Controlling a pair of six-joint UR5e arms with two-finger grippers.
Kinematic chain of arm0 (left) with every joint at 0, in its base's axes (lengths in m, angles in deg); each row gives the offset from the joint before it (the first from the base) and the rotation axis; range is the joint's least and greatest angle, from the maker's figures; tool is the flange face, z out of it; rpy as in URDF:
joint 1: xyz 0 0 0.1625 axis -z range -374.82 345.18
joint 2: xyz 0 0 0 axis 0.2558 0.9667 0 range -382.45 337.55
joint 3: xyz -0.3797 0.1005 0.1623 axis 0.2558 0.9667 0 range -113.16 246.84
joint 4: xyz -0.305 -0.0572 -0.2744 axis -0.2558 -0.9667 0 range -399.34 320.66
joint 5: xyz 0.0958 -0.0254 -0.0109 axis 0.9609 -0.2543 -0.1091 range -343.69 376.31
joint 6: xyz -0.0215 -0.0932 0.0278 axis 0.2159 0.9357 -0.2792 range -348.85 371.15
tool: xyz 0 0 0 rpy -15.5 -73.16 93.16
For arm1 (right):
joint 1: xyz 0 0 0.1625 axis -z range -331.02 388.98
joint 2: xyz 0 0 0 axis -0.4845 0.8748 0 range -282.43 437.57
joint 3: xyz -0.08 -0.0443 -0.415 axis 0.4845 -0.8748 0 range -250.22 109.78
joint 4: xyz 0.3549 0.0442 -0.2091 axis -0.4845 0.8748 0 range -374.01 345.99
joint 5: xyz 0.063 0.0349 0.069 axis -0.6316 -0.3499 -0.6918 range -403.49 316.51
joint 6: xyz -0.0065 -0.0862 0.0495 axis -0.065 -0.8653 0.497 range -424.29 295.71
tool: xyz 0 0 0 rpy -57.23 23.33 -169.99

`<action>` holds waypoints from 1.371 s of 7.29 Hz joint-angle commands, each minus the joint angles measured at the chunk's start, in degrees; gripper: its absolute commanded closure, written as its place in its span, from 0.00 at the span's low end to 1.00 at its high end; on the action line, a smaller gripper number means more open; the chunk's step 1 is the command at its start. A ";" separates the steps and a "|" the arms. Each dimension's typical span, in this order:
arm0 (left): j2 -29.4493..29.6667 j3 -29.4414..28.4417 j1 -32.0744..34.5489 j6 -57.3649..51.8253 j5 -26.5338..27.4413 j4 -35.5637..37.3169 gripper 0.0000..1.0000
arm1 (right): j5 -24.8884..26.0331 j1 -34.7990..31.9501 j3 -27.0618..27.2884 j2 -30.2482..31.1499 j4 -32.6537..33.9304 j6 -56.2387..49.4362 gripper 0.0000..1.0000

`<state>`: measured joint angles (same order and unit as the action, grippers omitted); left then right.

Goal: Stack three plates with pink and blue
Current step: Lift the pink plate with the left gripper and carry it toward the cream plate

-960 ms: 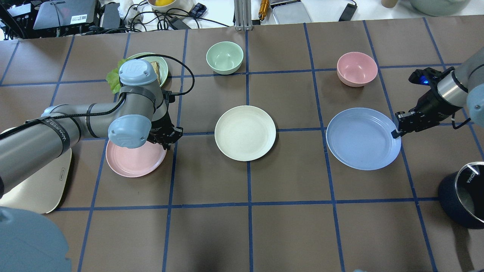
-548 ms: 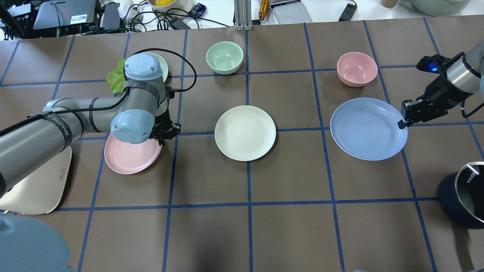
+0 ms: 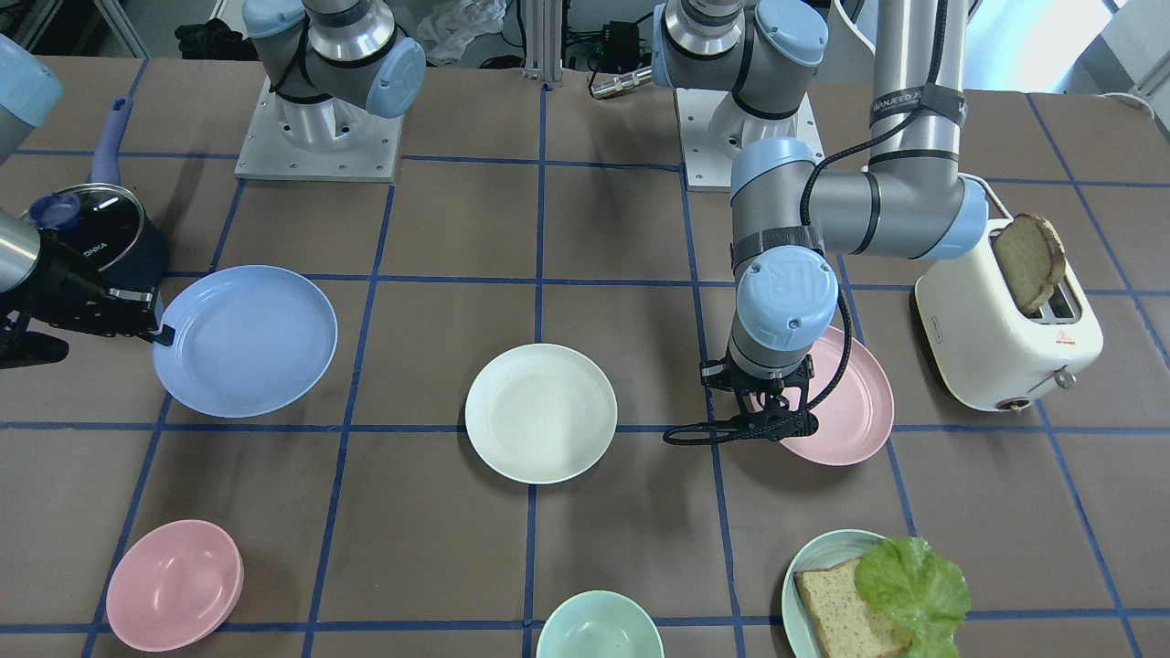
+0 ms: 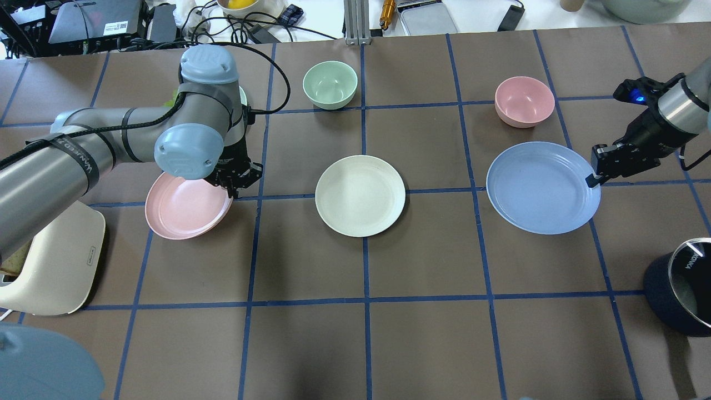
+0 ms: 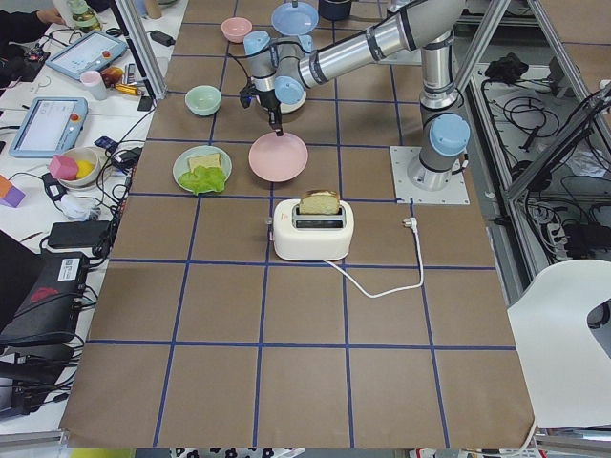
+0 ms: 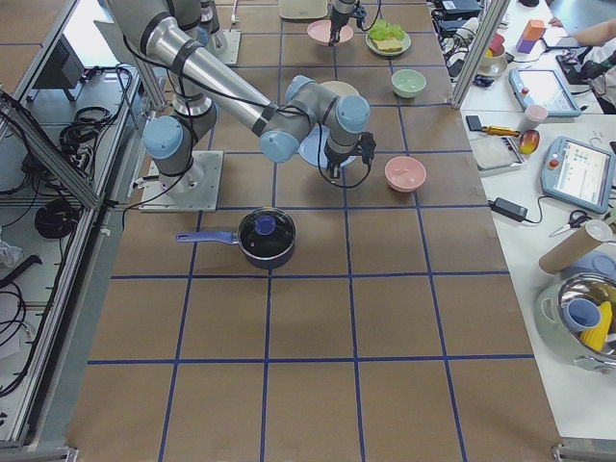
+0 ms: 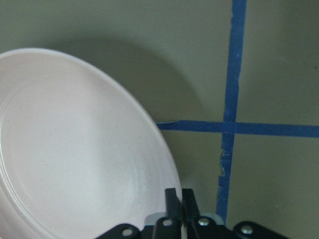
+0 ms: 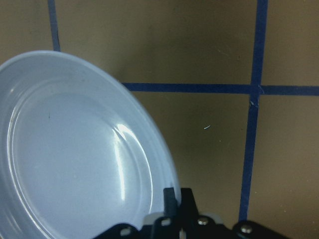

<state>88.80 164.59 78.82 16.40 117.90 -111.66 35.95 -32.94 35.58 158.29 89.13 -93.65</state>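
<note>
Over the left half of the table in the overhead view, the left gripper pinches the rim of the pink plate, which has risen and drifted toward the far side in the last half second. The right gripper clamps the blue plate, which has barely shifted. The cream plate lies flat between them, unmoved. From the front, both held plates hang clear of the table. Each wrist view shows fingers closed on a rim.

Open table surrounds the cream plate.
</note>
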 commanded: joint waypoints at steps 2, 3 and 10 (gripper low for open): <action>2.56 -10.70 4.07 6.94 -0.69 -8.77 1.00 | 0.02 -0.13 0.02 -0.04 -0.04 1.76 1.00; 4.05 -13.78 6.70 9.32 -0.78 -9.93 1.00 | 0.02 -0.13 0.02 -0.13 -0.04 1.76 1.00; 13.89 -26.63 19.54 13.38 -3.24 -11.08 1.00 | 0.37 -0.13 0.46 -0.04 0.05 1.76 1.00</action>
<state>100.83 139.97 96.42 29.76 114.66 -122.70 36.29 -33.07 35.98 158.30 89.17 -91.88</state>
